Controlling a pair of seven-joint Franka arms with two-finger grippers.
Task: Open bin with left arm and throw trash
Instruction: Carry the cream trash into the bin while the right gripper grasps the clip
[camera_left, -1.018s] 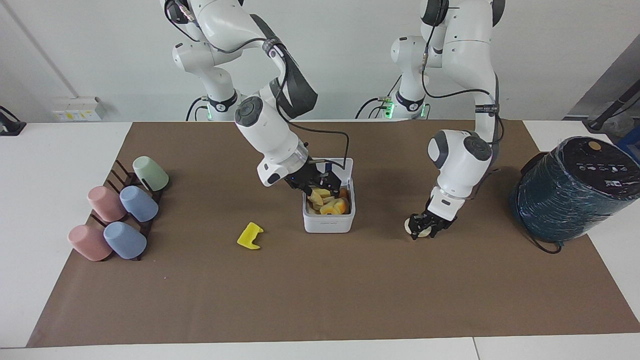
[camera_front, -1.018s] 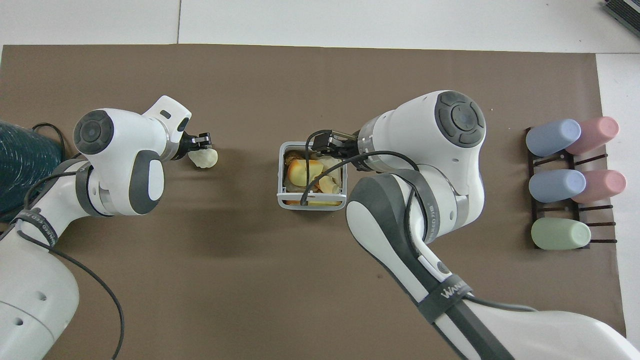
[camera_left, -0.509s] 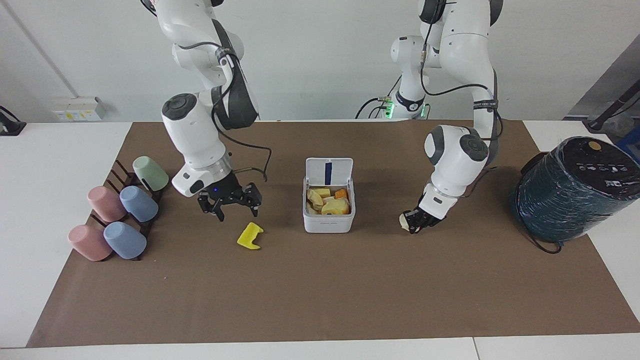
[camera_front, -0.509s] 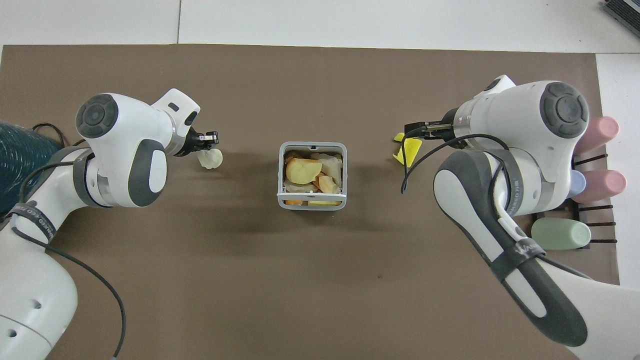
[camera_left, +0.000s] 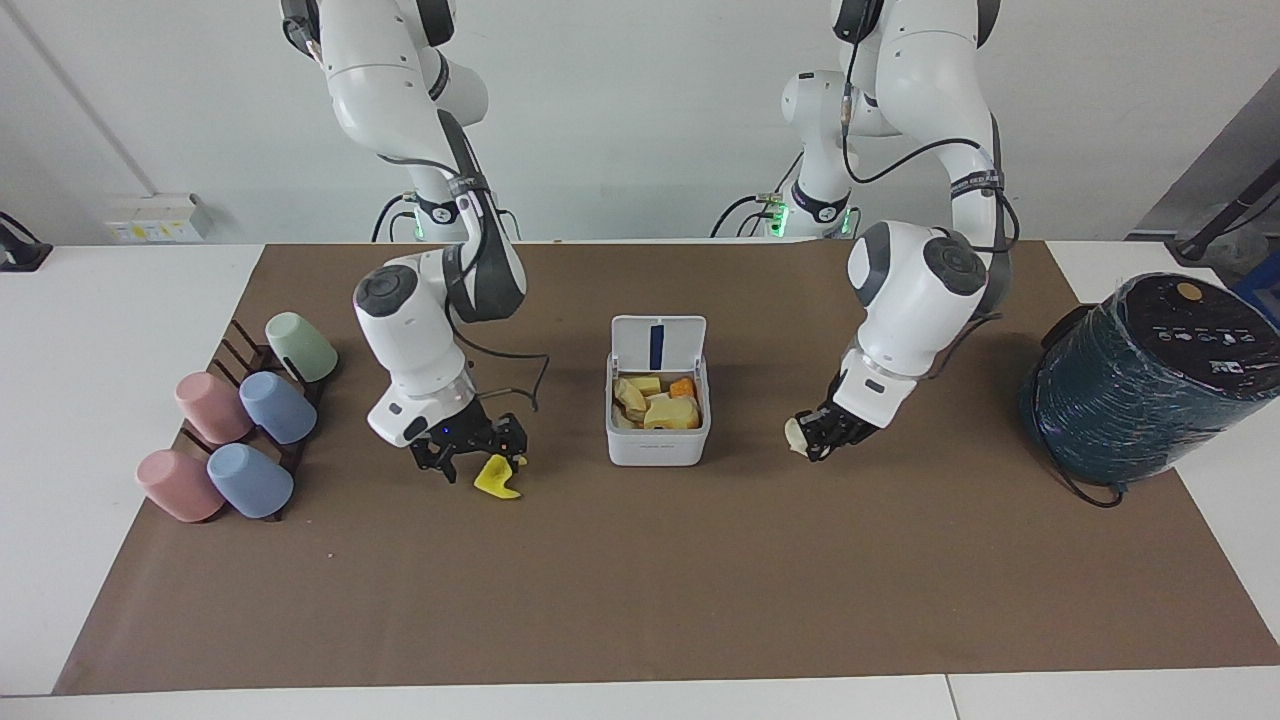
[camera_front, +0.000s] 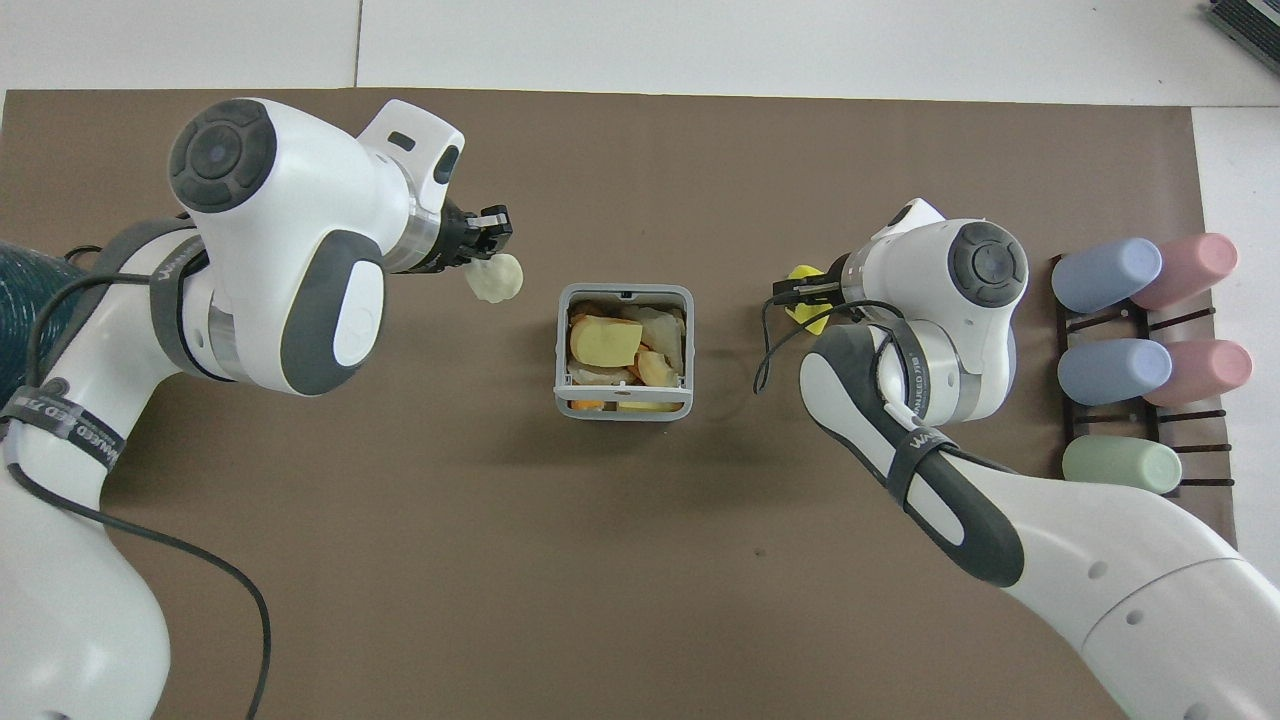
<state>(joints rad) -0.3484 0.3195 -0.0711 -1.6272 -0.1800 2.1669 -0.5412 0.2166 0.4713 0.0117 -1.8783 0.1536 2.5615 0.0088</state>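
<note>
The tabletop (camera_left: 640, 600) carries a brown mat, and a dark teal wrapped drum (camera_left: 1150, 375) lies at the left arm's end. Pastel cups (camera_left: 245, 420) lie on a rack at the right arm's end. The white bin (camera_left: 657, 400) stands mid-mat between the two grippers, its lid tipped up toward the robots and yellow and orange scraps piled inside. The left gripper (camera_left: 818, 440) hangs above the mat beside the bin, closed around the cream-white lump (camera_front: 497, 279). The right gripper (camera_left: 470, 455) is down at the mat, its fingers spread wide around the bright yellow notched piece (camera_left: 497, 477).
</note>
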